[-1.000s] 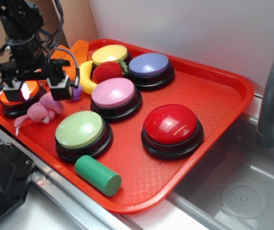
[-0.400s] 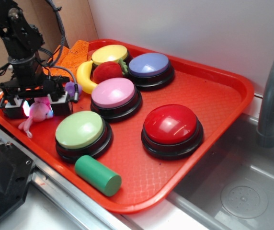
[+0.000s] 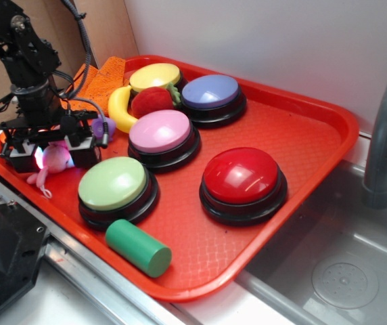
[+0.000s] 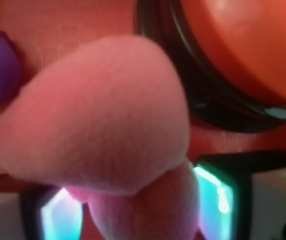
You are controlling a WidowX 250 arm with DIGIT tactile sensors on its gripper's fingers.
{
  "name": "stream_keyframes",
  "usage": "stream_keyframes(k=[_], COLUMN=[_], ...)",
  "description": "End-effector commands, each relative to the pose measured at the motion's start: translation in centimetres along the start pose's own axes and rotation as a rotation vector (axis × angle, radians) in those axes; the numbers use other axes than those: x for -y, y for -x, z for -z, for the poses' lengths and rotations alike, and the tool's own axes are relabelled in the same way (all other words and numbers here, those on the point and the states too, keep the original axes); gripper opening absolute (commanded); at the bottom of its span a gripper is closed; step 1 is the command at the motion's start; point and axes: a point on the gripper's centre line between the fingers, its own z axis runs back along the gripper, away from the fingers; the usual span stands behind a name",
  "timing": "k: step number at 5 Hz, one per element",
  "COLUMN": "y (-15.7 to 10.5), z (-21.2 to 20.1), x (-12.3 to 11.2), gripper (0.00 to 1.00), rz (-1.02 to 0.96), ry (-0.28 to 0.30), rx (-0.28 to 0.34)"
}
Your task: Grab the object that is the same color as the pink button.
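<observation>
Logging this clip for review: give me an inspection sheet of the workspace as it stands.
Surface: red tray on a counter edge.
Job's things: pink plush toy between the fingers of the hand; pink button mid-tray.
Clutter: yellow, lavender, red and green buttons, orange button, purple toy, banana, strawberry, green cylinder, orange cloth.
Hand: low over the tray, straddling the toy; closure unclear.
Cables: black wires along the arm.
Surroundings: steel sink, grey faucet, white wall.

No readable text, label, brand, number or sign shows in either view, on any object or surface.
</observation>
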Motion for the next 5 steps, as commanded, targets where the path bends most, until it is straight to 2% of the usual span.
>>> stream_keyframes(k=[1,2,3,4,5], y=[-0.4,-0.6,-0.4,0.3,0.9], z=[-4.0,-7.8,-12.7,-15.8,-17.1], x=[0.5,2.2,5.0,6.6,8.1], gripper=[0.0,0.0,0.0,0.0,0.0], rz=[0.086,0.202,0.407,0.548,0.653], ry=[0.031,0.047,0.068,0.069,0.098], rx=[0.076,0.07,0.043,0.054,0.091])
